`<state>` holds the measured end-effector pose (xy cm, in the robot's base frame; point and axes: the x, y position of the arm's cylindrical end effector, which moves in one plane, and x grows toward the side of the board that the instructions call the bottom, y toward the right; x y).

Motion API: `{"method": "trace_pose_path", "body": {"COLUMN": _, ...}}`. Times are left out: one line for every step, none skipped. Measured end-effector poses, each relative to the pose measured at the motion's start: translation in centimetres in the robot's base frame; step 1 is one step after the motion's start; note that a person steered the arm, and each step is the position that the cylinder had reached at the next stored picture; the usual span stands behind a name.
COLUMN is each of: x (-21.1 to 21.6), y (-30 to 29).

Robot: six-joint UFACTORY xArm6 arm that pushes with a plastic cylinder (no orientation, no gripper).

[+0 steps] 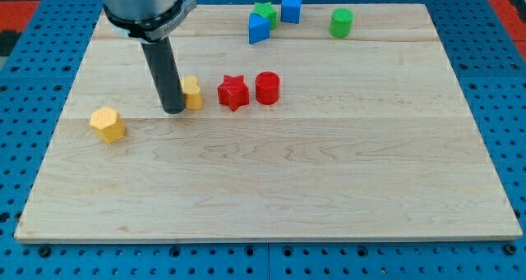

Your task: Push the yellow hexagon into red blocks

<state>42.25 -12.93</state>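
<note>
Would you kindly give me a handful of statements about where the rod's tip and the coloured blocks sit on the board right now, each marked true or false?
1. My tip stands just to the view's left of a yellow block. True.
2. The red star lies to the view's right of the red cylinder. False: the star is on the cylinder's left, between it and the yellow block by my tip.
3. A second yellow block, the yellow hexagon, sits apart near the board's left edge. True.
4. The green cylinder touches the red cylinder. False: it stands far off, near the view's top.
5. The yellow block by my tip already presses against the red star. False: bare board shows between them.
</note>
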Motion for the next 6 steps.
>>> {"method": "trace_pose_path", "body": {"x": 4.1, "y": -0.2}}
{"method": "trace_pose_path", "body": {"x": 11.2, "y": -3.3}}
{"method": "trace_pose_path", "body": {"x": 12.8, "y": -12.6}}
{"method": "trace_pose_path", "body": {"x": 8.5, "y": -15.0}}
{"method": "trace_pose_path", "body": {"x": 5.2, "y": -12.0}}
{"method": "trace_pose_path", "body": {"x": 3.1, "y": -8.2}}
